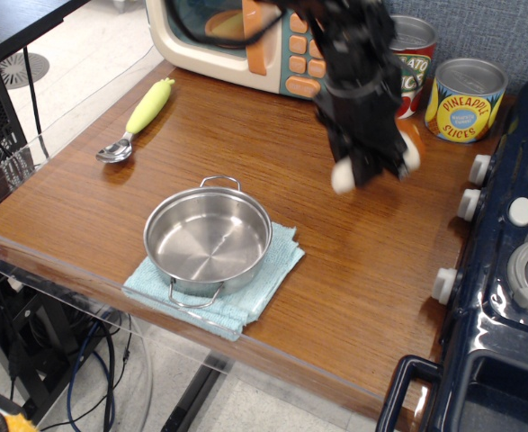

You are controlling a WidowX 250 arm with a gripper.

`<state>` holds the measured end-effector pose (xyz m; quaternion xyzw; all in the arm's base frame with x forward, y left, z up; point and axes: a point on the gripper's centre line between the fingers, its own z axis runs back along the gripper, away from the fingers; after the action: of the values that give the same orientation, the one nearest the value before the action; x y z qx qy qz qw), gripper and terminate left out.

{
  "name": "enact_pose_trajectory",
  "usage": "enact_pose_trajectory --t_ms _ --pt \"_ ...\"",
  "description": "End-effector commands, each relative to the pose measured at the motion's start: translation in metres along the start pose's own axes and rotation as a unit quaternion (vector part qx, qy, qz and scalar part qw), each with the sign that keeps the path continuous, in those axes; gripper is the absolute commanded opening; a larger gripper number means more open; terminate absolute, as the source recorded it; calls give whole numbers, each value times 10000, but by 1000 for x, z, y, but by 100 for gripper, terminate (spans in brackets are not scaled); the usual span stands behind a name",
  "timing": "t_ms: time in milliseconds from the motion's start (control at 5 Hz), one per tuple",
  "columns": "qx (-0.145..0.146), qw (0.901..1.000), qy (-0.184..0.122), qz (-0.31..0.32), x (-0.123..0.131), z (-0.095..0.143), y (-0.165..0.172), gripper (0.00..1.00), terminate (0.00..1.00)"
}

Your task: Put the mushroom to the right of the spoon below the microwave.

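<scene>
The gripper is clamped on the mushroom, which hangs above the wooden table, its cream stem end poking out at the lower left; the spoon lies well apart at the far left, below the microwave; a steel pot sits on a blue cloth; a pineapple can stands at the back.

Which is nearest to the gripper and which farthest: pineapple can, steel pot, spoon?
From the gripper, holding the mushroom:
1. Pineapple can, image-right, at the back.
2. Steel pot, image-left, toward the front edge.
3. Spoon, far image-left.
</scene>
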<state>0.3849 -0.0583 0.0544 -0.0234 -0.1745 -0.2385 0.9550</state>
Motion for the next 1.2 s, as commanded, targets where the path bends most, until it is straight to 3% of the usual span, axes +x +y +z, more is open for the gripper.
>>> enact_pose_trajectory --t_ms 0,200,400,600,1000 --pt "994 9927 -245 645 -19 69 70 0 0" --pt "1343 9859 -153 983 -30 68 109 0 0" --pt "1450 9792 76 1418 -45 52 150 0 0" --pt "1476 9767 201 1544 -47 36 171 0 0" --pt "1314 9744 539 1741 -60 11 180 0 0"
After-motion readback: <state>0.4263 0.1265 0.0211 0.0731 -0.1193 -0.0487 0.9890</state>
